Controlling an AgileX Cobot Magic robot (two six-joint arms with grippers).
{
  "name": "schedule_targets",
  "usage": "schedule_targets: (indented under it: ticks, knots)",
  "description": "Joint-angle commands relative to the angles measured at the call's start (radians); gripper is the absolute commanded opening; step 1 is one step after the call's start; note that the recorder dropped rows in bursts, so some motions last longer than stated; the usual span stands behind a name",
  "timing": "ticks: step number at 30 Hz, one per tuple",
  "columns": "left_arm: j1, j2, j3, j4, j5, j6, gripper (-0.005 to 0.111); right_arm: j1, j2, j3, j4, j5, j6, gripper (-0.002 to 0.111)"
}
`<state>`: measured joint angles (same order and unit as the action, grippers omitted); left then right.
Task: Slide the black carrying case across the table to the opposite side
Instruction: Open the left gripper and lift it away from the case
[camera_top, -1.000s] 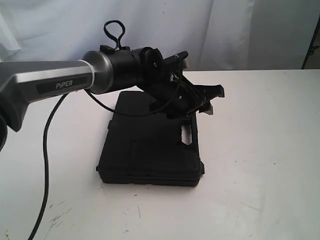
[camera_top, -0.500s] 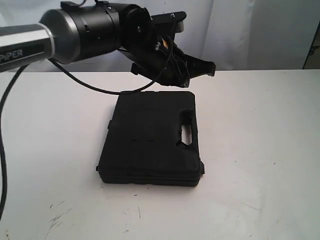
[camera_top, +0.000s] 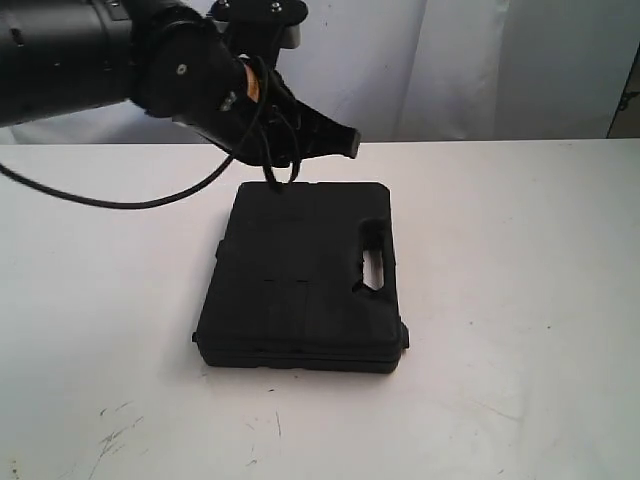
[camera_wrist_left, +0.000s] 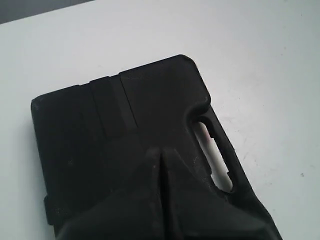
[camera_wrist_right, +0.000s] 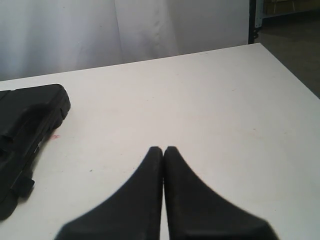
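With the left gripper (camera_wrist_left: 159, 151) closed tip to tip above the black carrying case (camera_top: 300, 275), which lies flat on the table (camera_top: 520, 300) below its fingers, the case's edge should be pushed low and centrally so that twisting is avoided.

Glossy black, cylindrical left arm (camera_top: 90, 55), bearing small screws (camera_top: 180, 68) and a thin black cable (camera_top: 110, 206). The left gripper (camera_wrist_left: 158, 151) and right gripper (camera_wrist_right: 163, 149) are matte black and tapered.

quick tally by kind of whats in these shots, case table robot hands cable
case: 1
table: 1
hands: 2, left hand and right hand
cable: 1
total: 5
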<state>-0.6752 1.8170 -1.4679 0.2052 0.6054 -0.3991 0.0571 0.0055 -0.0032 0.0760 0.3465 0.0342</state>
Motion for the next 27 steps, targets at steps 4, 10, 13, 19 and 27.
schedule_targets:
  ticks: [4,10,13,19,27]
  knots:
    - [0.001,-0.216,0.247,0.030,-0.118,-0.046,0.000,0.001,-0.005,0.003,-0.009,-0.002,0.003,0.000]
    - [0.001,-0.393,0.411,0.155,-0.116,-0.149,0.000,0.001,-0.005,0.003,-0.009,-0.002,0.003,0.000]
    - [0.001,-0.482,0.485,0.195,-0.082,-0.159,0.000,0.001,-0.005,0.003,-0.009,-0.002,0.003,0.000]
    - [0.001,-0.648,0.588,0.215,0.020,-0.162,0.000,0.001,-0.005,0.003,-0.009,-0.002,0.003,0.000]
    - [0.001,-0.771,0.606,0.219,0.158,-0.160,0.000,0.001,-0.005,0.003,-0.009,-0.002,0.003,0.000]
